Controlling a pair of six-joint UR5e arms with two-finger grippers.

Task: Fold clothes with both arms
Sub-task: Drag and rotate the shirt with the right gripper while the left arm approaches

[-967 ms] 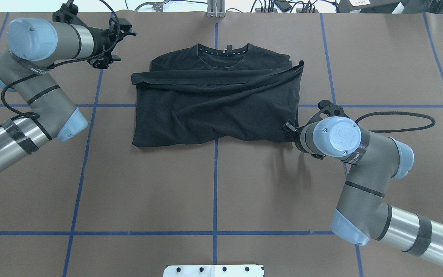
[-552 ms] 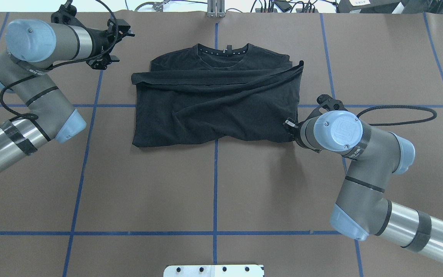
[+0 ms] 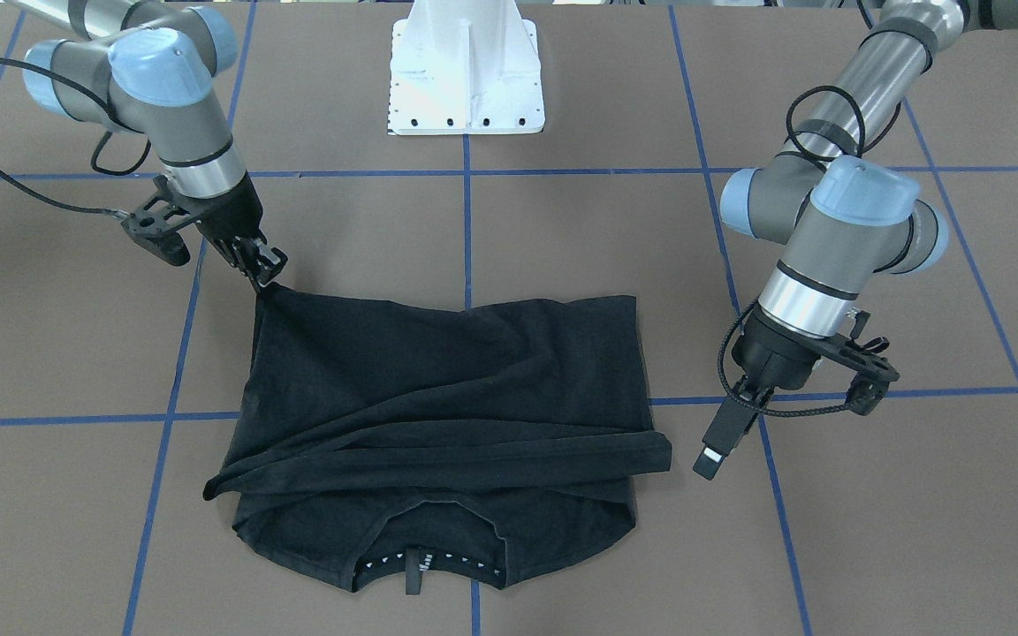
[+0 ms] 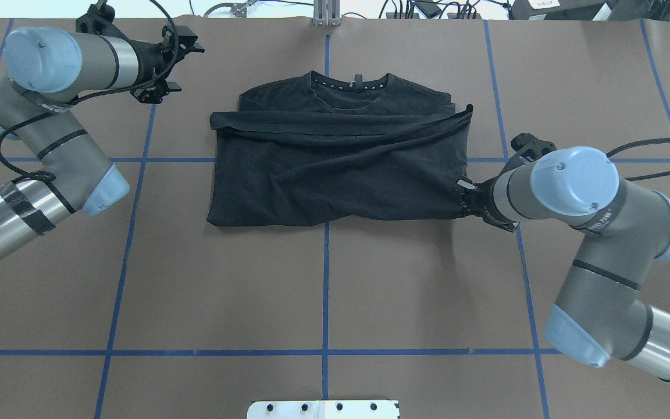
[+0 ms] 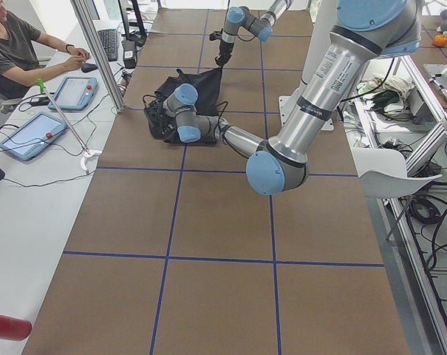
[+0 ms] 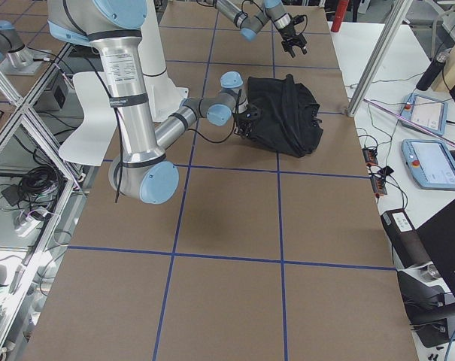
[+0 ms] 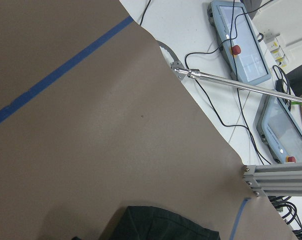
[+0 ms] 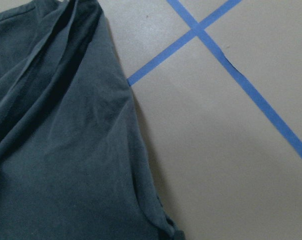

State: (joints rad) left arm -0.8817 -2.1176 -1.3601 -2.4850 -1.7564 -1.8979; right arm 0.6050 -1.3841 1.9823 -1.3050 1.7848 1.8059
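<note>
The black T-shirt (image 4: 335,163) lies folded across the middle of the table, collar (image 4: 355,81) at the far side and a long folded band across its chest. In the front view the same T-shirt (image 3: 438,389) has its collar nearest the camera. My right gripper (image 4: 463,196) is low at the shirt's near right corner and is shut on the fabric; that right gripper (image 3: 266,276) pulls the corner taut. The right wrist view shows the shirt (image 8: 56,150) running to the pinched corner. My left gripper (image 4: 184,67) hangs open above the table, left of the shirt and holding nothing.
Blue tape lines (image 4: 325,279) divide the brown table into squares. The white base plate (image 3: 465,88) stands on the robot's side. Beyond the far edge are tablets (image 7: 240,40), a metal rod (image 7: 230,82) and a seated person (image 5: 16,52).
The right arm has moved to the right with the shirt corner in its grip, and the whole shirt has slid rightward and a little nearer. The left arm has barely moved.
</note>
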